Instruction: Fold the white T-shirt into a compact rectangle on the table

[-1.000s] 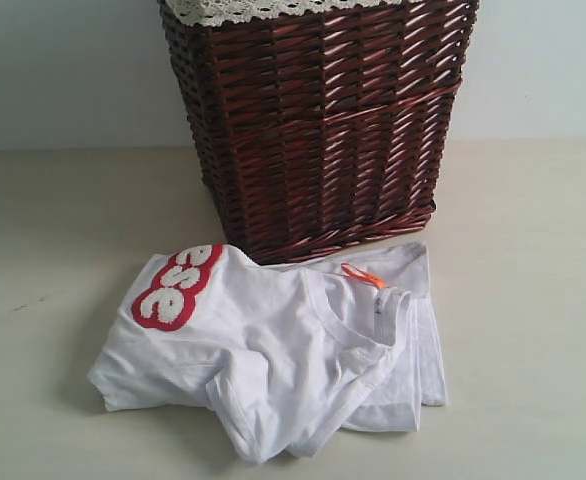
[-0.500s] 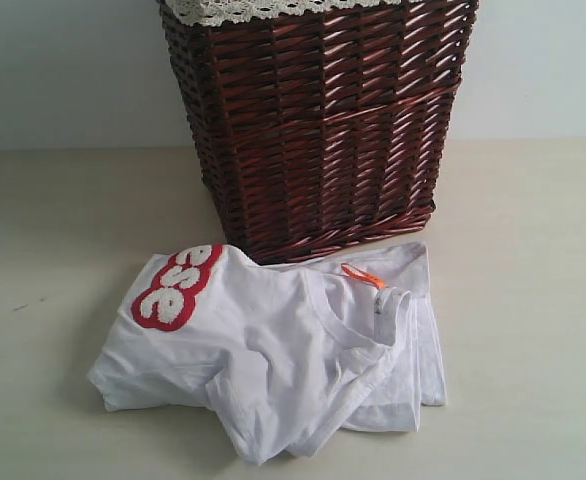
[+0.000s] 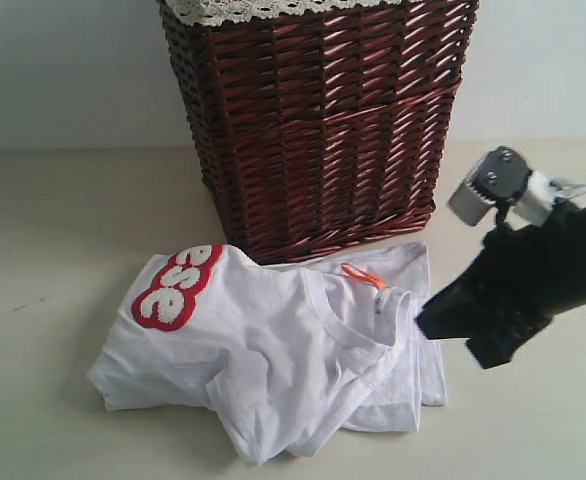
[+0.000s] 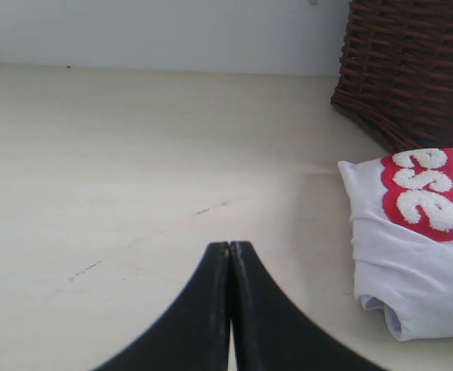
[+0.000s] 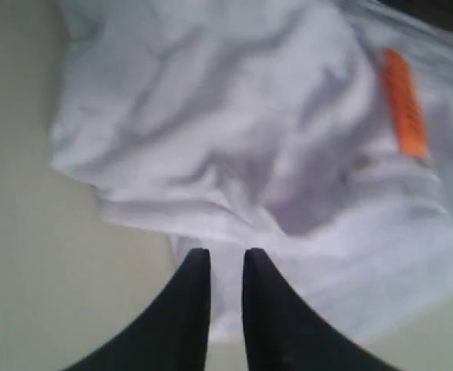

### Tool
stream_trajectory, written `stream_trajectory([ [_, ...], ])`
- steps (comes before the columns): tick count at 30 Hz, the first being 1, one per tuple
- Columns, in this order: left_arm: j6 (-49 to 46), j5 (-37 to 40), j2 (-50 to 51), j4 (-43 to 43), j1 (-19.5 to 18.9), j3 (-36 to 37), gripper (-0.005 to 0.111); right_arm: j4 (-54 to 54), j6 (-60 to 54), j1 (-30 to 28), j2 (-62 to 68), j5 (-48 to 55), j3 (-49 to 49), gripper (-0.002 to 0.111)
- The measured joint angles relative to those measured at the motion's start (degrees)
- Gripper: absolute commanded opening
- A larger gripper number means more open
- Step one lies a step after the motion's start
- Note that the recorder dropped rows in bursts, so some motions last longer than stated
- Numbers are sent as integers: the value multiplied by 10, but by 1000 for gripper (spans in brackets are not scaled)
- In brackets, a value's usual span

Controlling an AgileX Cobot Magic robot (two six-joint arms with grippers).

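Note:
The white T-shirt [image 3: 273, 350] lies crumpled on the table [image 3: 63, 220] in front of the basket, its red-banded lettering [image 3: 176, 285] at the left and the orange neck tag [image 3: 363, 276] near the collar. My right gripper [image 3: 425, 320] hovers at the shirt's right edge. In the right wrist view its jaws [image 5: 225, 255] stand a narrow gap apart over the T-shirt's [image 5: 250, 139] hem, with the tag [image 5: 404, 100] beyond. My left gripper [image 4: 230, 246] is shut and empty over the bare table [image 4: 134, 154], well clear of the T-shirt [image 4: 412, 263]. It is outside the exterior view.
A tall dark red-brown wicker basket [image 3: 323, 120] with white lace trim stands just behind the shirt, touching its far edge. The basket [image 4: 412, 69] also shows in the left wrist view. A pale wall [image 3: 53, 70] closes the back.
The right arm has come into the exterior view from the right and now reaches the shirt's right edge. The shirt has not moved.

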State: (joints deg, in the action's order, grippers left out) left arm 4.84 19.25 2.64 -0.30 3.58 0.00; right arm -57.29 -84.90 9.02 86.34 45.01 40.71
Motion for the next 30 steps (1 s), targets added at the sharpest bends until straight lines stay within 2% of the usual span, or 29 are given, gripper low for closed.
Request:
stream_trajectory([
  [2,-1,0,0,0,0,0,0,-105,-70,17,34,-5,0,23],
  [4,-1,0,0,0,0,0,0,-188,-98,23,60,-21,0,34],
  [7,-1,0,0,0,0,0,0,-248,-113,26,93,-39,8,46],
  [18,-1,0,0,0,0,0,0,-299,-117,26,195,-92,28,47],
  [20,-1,0,0,0,0,0,0,-299,-117,26,205,-95,28,42],
  [21,-1,0,0,0,0,0,0,-299,-117,26,210,-95,28,36],
  [25,-1,0,0,0,0,0,0,-299,-118,26,222,-98,28,4],
  [26,-1,0,0,0,0,0,0,-299,-118,26,223,-102,28,0],
  [30,-1,0,0,0,0,0,0,-299,-118,26,224,-125,30,0],
])
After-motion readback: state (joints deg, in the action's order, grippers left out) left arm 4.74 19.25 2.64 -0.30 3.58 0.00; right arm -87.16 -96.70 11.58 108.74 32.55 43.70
